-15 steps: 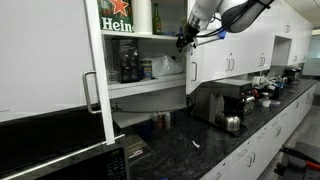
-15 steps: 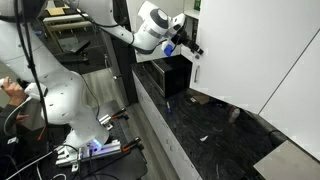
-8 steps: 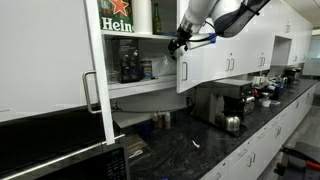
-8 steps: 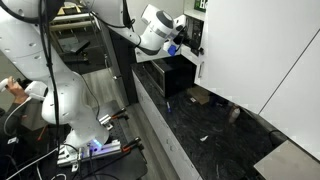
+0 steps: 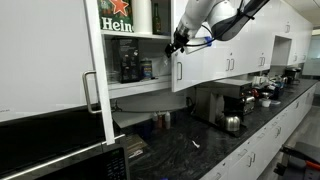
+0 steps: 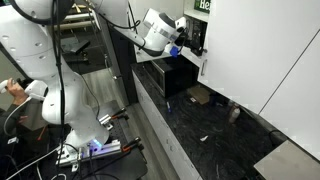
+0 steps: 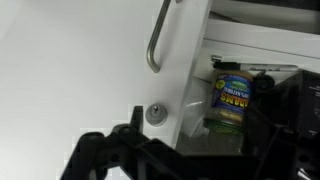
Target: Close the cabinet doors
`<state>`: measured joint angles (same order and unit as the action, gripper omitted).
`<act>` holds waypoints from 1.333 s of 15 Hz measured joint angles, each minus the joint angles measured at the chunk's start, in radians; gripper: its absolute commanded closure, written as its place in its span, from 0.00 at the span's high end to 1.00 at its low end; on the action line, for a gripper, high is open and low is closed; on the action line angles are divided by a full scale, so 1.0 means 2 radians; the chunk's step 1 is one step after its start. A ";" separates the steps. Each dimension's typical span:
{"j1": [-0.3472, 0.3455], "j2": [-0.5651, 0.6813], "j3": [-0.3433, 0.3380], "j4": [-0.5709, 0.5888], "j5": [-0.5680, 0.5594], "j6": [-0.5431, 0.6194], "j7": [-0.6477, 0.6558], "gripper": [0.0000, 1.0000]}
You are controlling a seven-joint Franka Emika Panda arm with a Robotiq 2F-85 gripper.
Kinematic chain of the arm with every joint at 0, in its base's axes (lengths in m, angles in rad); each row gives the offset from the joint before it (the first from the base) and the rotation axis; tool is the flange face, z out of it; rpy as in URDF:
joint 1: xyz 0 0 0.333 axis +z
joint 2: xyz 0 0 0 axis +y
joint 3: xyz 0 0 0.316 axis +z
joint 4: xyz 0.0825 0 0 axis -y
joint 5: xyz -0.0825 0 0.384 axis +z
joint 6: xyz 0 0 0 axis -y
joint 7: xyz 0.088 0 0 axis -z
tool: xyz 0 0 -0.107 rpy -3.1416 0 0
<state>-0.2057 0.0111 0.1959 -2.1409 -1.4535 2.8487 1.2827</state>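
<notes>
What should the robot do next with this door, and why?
Probably nudge the door toward the shelves. The pincer is at its handle edge, and the door stands ajar with the shelves in plain sight.

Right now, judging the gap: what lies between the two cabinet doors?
Open shelves with a Heineken box and dark container, seen in an exterior view, between near door and far door.

Arm: glossy white rounded links, dark joint seams; black cable; black jaws, blue glint.
</notes>
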 measured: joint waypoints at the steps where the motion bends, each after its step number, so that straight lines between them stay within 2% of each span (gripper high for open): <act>1: 0.000 0.000 0.000 0.001 -0.017 0.000 0.014 1.00; 4: 0.000 0.007 0.000 0.011 -0.038 -0.002 0.031 1.00; 14: 0.017 0.107 0.001 0.108 -0.039 -0.056 0.030 1.00; 20: 0.023 0.136 0.001 0.139 -0.039 -0.066 0.027 1.00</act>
<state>-0.1599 0.2826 0.1984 -1.8630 -1.5321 2.7157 1.3372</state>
